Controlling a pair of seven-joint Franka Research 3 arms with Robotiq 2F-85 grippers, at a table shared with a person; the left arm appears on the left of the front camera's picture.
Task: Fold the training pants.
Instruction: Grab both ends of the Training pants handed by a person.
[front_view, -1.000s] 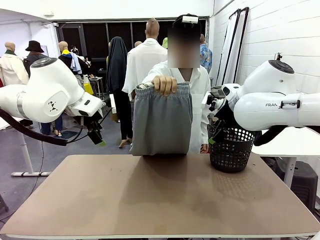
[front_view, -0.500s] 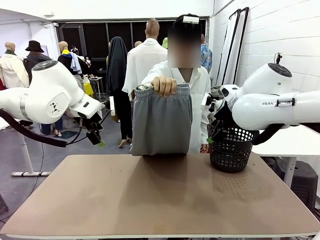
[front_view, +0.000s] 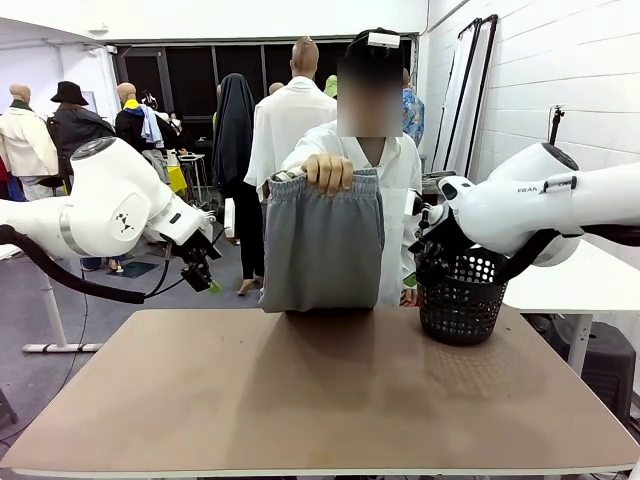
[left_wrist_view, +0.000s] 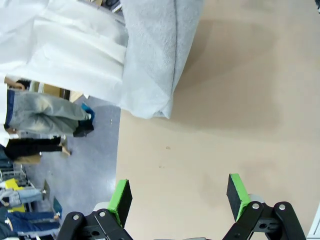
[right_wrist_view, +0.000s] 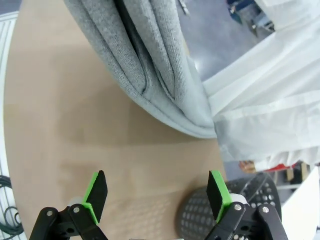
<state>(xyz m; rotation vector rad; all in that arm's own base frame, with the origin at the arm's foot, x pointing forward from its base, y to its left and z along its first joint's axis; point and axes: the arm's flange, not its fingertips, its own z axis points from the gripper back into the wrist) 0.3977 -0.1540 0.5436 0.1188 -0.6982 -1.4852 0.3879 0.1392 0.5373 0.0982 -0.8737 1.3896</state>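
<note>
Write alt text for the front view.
A person's hand holds grey training pants up by the waistband, hanging to the table's far edge. The left gripper and right gripper hover open either side, a black basket at right.

Small dark capital letters beginning "FRA" stand on the rounded shell of the white right robot arm (front_view: 527, 187); the rest is too small to read. The white left robot arm (front_view: 125, 222) bears a small dark emblem that cannot be read.

The left pincer (left_wrist_view: 177, 186) gapes wide; the right pincer (right_wrist_view: 157, 182) likewise, both arms held aloft, seemingly angled inward.
</note>
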